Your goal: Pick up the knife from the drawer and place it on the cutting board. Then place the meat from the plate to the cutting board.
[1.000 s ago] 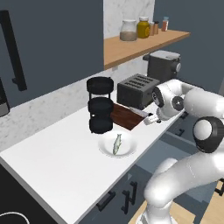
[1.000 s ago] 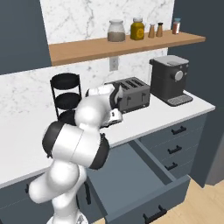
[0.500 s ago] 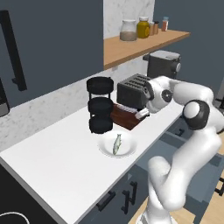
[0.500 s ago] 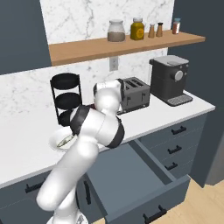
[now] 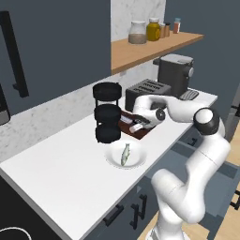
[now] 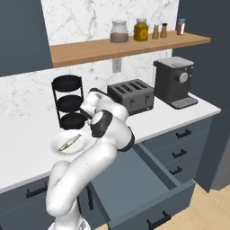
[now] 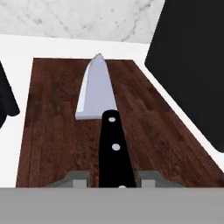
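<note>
— Gripper state?
— Currently the gripper [image 7: 115, 180] has its fingers on either side of the knife [image 7: 105, 127] handle, low center of the hand view. Whether they clamp it, I cannot tell.
— Knife position?
— Over the cutting board [image 7: 57, 131], blade toward the top. Dark riveted handle, pale smooth blade, reddish wood grain. Meat [image 5: 125, 153] sits on the white plate [image 5: 112, 160]; drawer [image 6: 148, 193] open.
</note>
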